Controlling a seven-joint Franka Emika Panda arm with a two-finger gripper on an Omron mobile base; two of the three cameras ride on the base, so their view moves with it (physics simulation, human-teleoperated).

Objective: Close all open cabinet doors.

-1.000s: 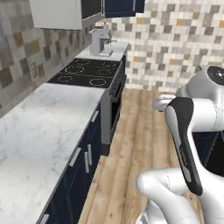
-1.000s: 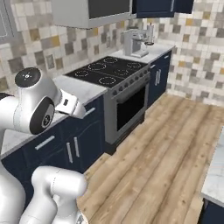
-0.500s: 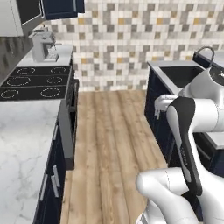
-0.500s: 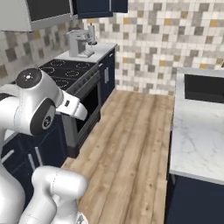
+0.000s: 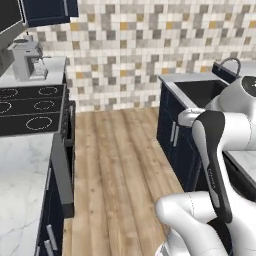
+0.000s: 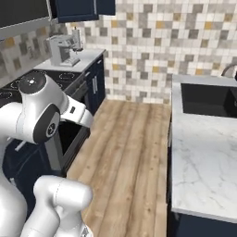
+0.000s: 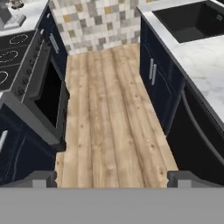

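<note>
2 base views flank arm — hand view likely tilts floorward.

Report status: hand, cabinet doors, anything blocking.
Hand open, empty, pointing down the wood floor. Navy wall cabinet doors up left above the coffee machine; open or shut unclear. Aisle unobstructed.

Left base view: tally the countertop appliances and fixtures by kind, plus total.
Coffee machine: 1
Stove: 1
Sink: 1
Faucet: 1
Total: 4
</note>
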